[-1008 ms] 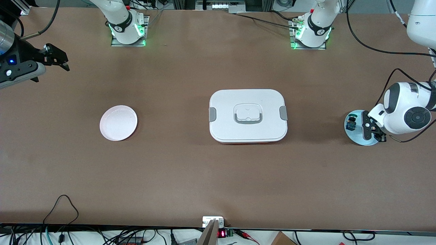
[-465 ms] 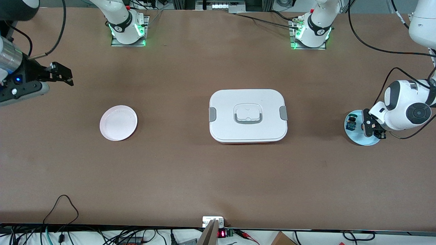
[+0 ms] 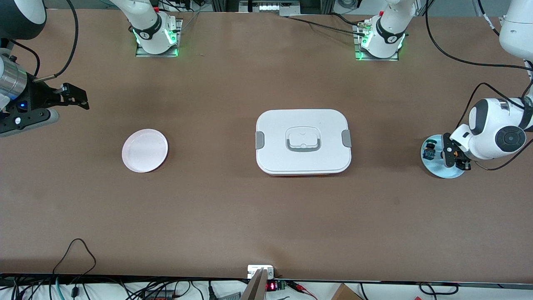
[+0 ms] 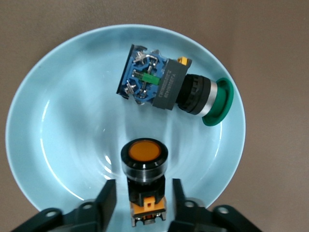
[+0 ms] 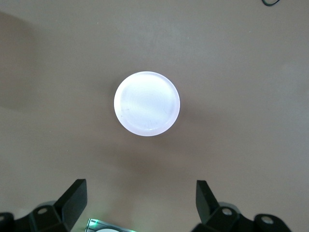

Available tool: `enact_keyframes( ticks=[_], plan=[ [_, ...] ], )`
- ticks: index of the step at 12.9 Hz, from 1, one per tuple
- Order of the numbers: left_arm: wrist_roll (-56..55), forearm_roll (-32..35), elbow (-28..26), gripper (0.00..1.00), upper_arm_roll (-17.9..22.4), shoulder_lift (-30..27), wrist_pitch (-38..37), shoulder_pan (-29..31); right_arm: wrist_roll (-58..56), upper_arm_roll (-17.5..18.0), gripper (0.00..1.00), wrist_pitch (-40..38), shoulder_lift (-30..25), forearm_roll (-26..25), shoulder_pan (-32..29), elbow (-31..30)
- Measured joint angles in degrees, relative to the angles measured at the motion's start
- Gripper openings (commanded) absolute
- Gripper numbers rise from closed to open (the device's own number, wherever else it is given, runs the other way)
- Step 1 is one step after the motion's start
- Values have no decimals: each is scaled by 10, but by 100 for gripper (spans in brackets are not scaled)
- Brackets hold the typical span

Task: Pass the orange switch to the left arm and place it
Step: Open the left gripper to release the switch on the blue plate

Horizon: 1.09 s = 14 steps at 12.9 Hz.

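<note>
Orange-capped and hard-bodied, the switch (image 4: 144, 180) lies on its side in the blue plate (image 4: 58, 145) at the left arm's end of the table, beside a green-capped switch (image 4: 171, 86). It looks light, rigid plastic with a smooth round collar that could roll or slip; the squarer orange-and-black block at its tail seems the surer place to pinch. The left gripper (image 4: 144, 200) sits low over the plate with its fingers (image 4: 104, 200) spread to either side of that block, not yet pressing on it as far as I can judge.

Only the left wrist view shows this. In the front view the left gripper (image 3: 452, 156) hides the switch, though the plate rim (image 3: 437, 171) shows. That view alone shows the box (image 3: 303, 141) mid-table between the blue plate and the pink plate (image 3: 145, 150), and the right gripper (image 3: 79, 100) in the air over bare table near the pink plate. The right wrist view shows its fingers (image 5: 75, 198) wide apart and holding nothing.
</note>
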Motion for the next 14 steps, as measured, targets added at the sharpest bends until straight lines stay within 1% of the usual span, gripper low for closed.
enact_keyframes(
  ticks=[4,6,7,9,11,14],
  plan=[
    [0,0,11,100,-7,-11,-3,1,-7,0,100,24,-22,0,0,-36],
    [-3,-12,22,100,-17,-31,-35,2,-14,0,100,28,-27,0,-1,-43],
    [-4,-41,37,100,-20,-42,-70,2,-17,0,100,30,-30,0,-1,-47],
    [-25,-93,83,100,-24,-61,-164,0,-19,0,100,46,-43,0,-1,-68],
    [-91,-108,129,100,-30,-68,-242,-11,-19,0,100,61,-60,0,-1,-93],
    [-239,-126,205,100,-42,-68,-362,-63,-10,1,100,69,-71,1,-1,-102]
  ],
)
